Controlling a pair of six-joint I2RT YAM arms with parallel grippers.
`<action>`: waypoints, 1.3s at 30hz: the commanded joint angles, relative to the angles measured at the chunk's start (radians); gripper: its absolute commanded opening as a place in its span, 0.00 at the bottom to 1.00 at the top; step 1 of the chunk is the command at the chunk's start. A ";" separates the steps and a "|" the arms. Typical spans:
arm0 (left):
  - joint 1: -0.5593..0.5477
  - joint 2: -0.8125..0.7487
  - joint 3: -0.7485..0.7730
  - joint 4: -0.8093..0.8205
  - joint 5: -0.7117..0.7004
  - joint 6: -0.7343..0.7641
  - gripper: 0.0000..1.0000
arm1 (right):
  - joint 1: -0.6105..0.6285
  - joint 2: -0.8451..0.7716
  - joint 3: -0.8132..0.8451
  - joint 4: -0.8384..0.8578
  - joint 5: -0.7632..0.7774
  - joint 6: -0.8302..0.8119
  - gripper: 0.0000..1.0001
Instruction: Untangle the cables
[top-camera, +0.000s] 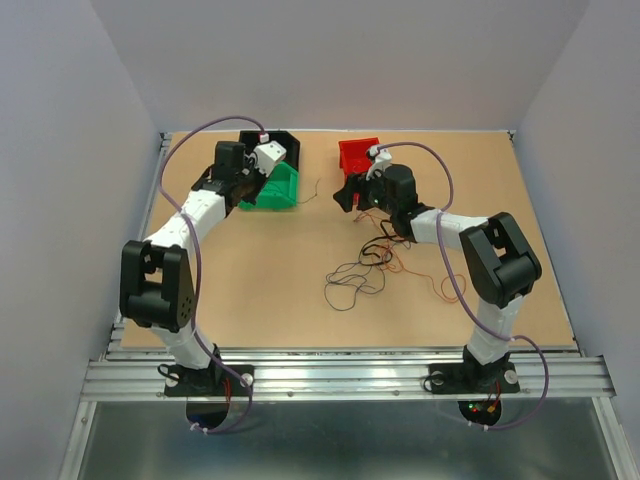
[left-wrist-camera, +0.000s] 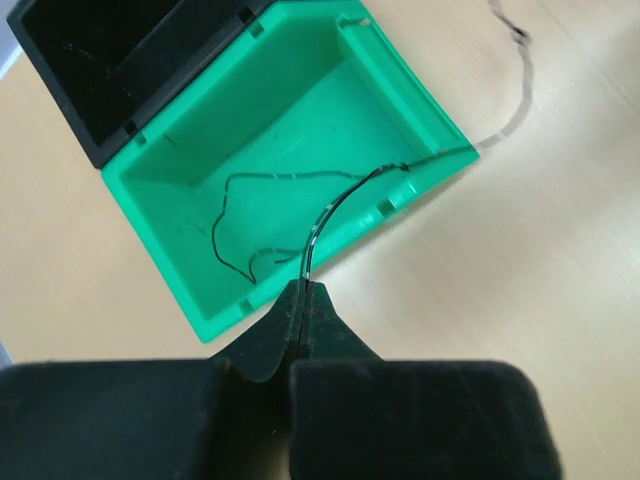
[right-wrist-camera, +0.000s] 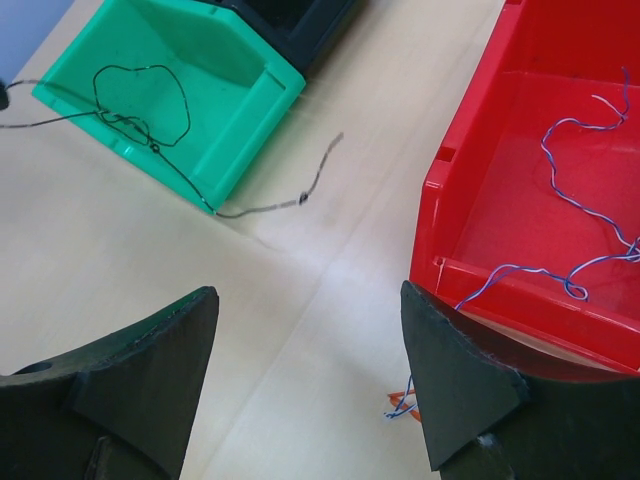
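1. You get bright, even, diffuse light on the table (top-camera: 260, 300); shadows are faint.
2. Wrist views: the left gripper (left-wrist-camera: 303, 300) and right gripper (right-wrist-camera: 308, 295) read dark, soft-edged.
3. The black cable (left-wrist-camera: 330, 205) blurs at its far end.

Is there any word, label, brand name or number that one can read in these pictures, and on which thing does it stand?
No text can be read in any view.
The green bin, the red bin, the black bin and the table show no writing.
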 joint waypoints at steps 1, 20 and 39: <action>0.008 0.098 0.133 -0.062 -0.017 0.002 0.00 | -0.001 -0.052 -0.027 0.061 -0.008 -0.002 0.78; 0.066 0.356 0.336 -0.024 -0.199 0.018 0.02 | -0.001 -0.053 0.028 -0.146 0.183 -0.030 0.78; 0.048 0.133 0.273 -0.035 -0.098 0.005 0.62 | -0.001 -0.049 0.100 -0.468 0.439 -0.122 0.65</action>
